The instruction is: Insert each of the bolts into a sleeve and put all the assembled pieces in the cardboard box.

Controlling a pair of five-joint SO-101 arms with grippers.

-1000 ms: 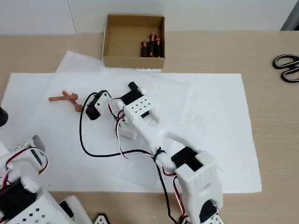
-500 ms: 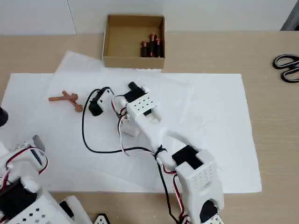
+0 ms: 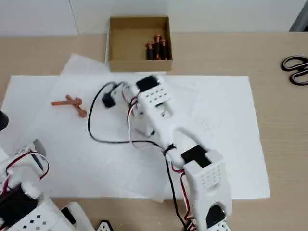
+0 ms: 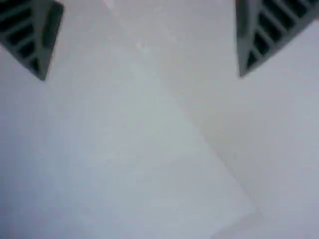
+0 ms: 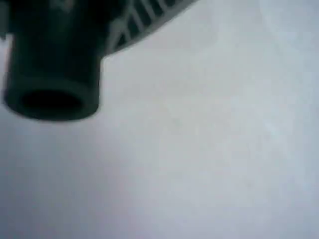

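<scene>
Two copper-coloured bolts [image 3: 71, 103] lie crossed on the white paper [image 3: 226, 125] at the left. The cardboard box [image 3: 126, 42] stands at the back, with several assembled pieces [image 3: 157, 47] in its right corner. My right arm [image 3: 159, 113] stretches over the paper to just short of the box. In the right wrist view my right gripper [image 5: 84, 35] is shut on a black sleeve [image 5: 52, 74], whose open end faces the paper. My left arm [image 3: 24, 202] rests at the near left corner. Its gripper [image 4: 149, 35] is open above bare paper, with nothing between its fingers [image 4: 30, 35].
Black scissors [image 3: 296, 68] lie on the wooden table at the far right edge. A loose black cable [image 3: 96, 137] loops over the paper beside my right arm. A dark object [image 3: 2, 120] sits at the left edge.
My right arm has swung away from the bolts, back and rightward toward the box. The sleeve tip seen earlier in the high view is now hidden under the arm. The left arm stayed still.
</scene>
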